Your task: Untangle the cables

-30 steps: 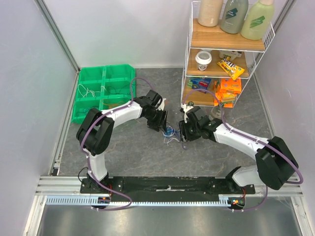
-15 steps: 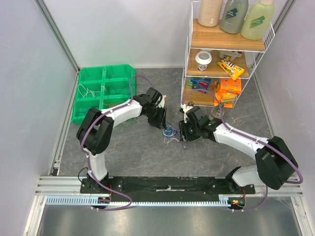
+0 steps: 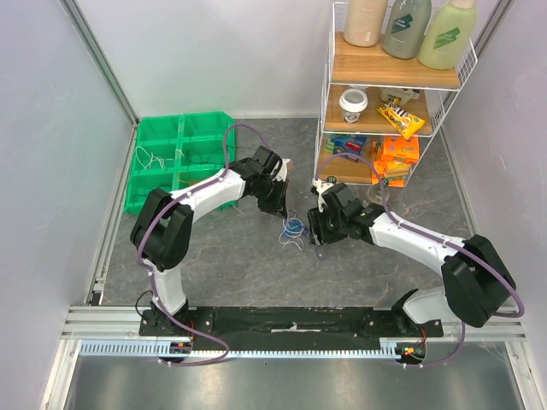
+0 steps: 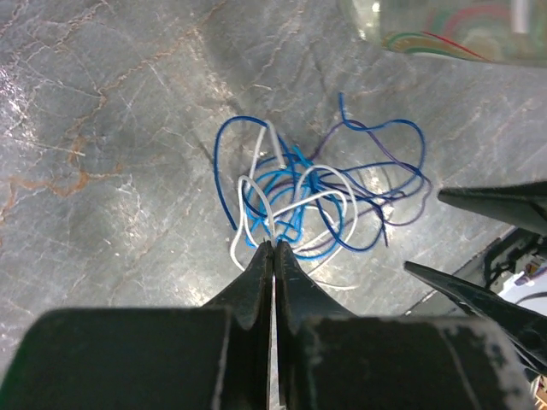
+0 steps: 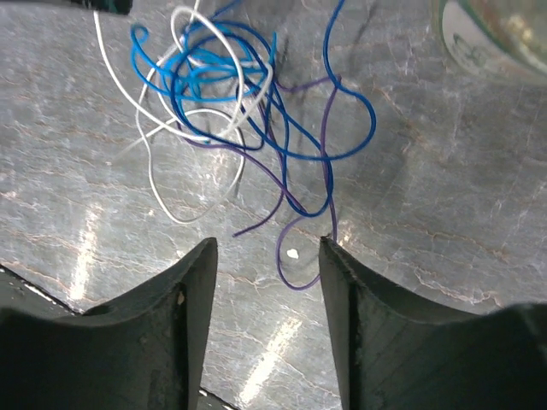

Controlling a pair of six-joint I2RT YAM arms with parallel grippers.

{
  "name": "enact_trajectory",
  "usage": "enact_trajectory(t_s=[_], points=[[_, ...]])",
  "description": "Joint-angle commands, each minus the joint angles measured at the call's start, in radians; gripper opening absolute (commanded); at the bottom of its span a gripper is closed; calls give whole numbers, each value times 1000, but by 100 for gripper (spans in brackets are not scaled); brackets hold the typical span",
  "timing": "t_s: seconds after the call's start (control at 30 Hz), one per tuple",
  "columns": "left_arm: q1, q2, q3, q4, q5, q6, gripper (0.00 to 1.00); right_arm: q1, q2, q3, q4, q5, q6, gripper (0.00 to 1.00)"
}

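The cables [image 3: 293,229] are a small loose tangle of blue, white and purple wires on the grey table between the two arms. In the left wrist view the cables [image 4: 308,196] lie just ahead of my left gripper [image 4: 273,243], whose jaws are pressed together with a white strand running in between the tips. My left gripper [image 3: 282,210] hangs at the tangle's upper left edge. My right gripper [image 3: 318,240] sits to the right of the tangle. In the right wrist view my right gripper [image 5: 267,243] is open, and a purple loop of the cables [image 5: 231,94] ends just ahead of the gap.
A green compartment bin [image 3: 175,158] stands at the back left. A wire shelf rack [image 3: 389,85] with bottles and snacks stands at the back right. A glass jar [image 5: 504,34] stands on the table near the rack, close behind the right gripper.
My left gripper has closed from open onto a white strand and drawn back a little up-left. The tangle has shifted slightly towards it. The right arm has barely moved.
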Motion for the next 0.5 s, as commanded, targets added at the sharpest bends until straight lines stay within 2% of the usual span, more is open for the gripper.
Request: enact_trajectory(t_s=[0.0,0.13,0.27,0.37,0.47], points=[[2,-136,7,-16,82,28,2,-1,7,92,15,-19,-23,62],[1,-209,-27,-12,159,2,2,0,27,144,38,-19,-42,72],[-1,-284,-44,-7,187,-18,2,3,97,186,60,-28,-42,74],[1,-334,-41,-12,184,-25,2,11,165,206,72,-28,-17,70],[1,-396,-37,-18,120,-30,2,14,197,198,89,-14,-2,57]])
